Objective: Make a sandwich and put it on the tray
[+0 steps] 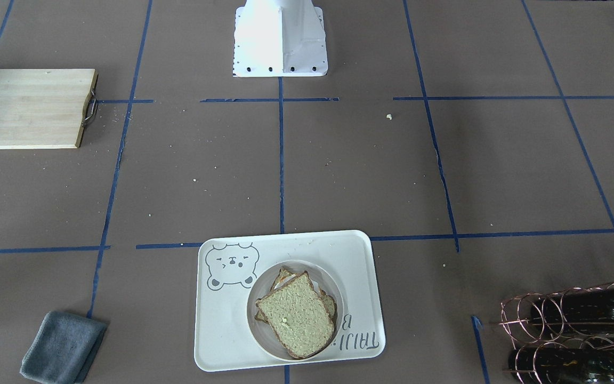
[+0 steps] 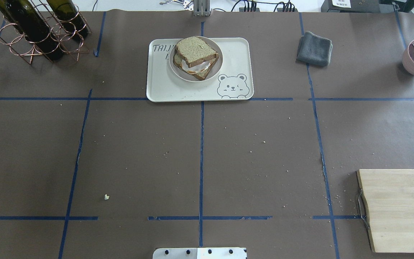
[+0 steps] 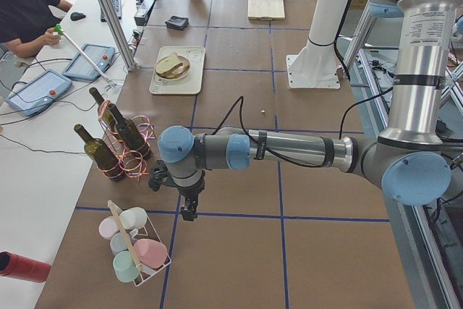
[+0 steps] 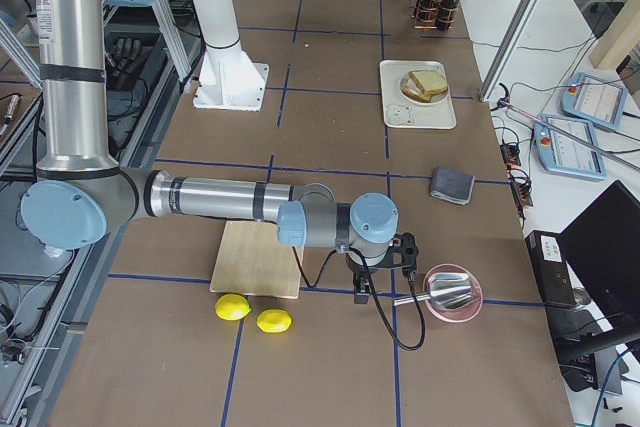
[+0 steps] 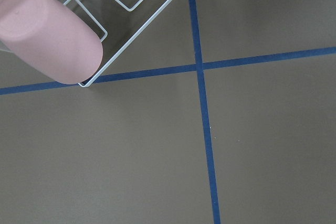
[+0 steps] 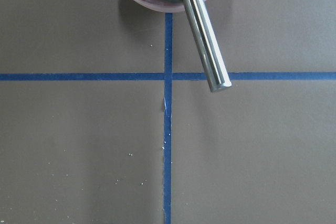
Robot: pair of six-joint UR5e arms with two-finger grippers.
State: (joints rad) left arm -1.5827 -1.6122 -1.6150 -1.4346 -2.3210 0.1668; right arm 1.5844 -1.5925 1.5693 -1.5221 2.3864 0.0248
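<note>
Toward the far edge of the table from the robot's base, you'll find the sandwich (image 2: 196,57) on its small round plate (image 2: 176,72), and the plate stands inside the cream tray (image 2: 164,88). The top slice lies askew over the bottom one, with white egg showing at the gap between them. The plate sits toward the lettered end of the tray and covers part of the grey lettering; the bear drawing (image 2: 232,86) at the other end is uncovered. The tray's robot-side edge runs along a blue tape line.

Neither arm is near it. Your left gripper (image 3: 189,211) hangs pointing down over a tape crossing, well apart from the tray and just beside the wire rack of cups (image 3: 134,247) — its wrist camera sees the pink cup (image 5: 47,35) and the rack's corner, but no fingers. From the side view alone you cannot tell whether its jaws are parted or closed.

Your right gripper (image 4: 362,292) also points down, between the wooden cutting board (image 4: 258,259) and the pink bowl (image 4: 455,295), at the table's opposite end. Its wrist camera shows the bowl's rim and the steel handle (image 6: 206,43) of a utensil sticking out of the bowl across a tape line — again no fingers, so its state cannot be judged either.

Elsewhere: a folded grey cloth (image 2: 314,48) lies on the robot's right of the tray, a copper wire rack with dark bottles (image 2: 38,32) stands on its left, two lemons (image 4: 252,314) lie beside the cutting board, and crumbs dot the brown paper.
</note>
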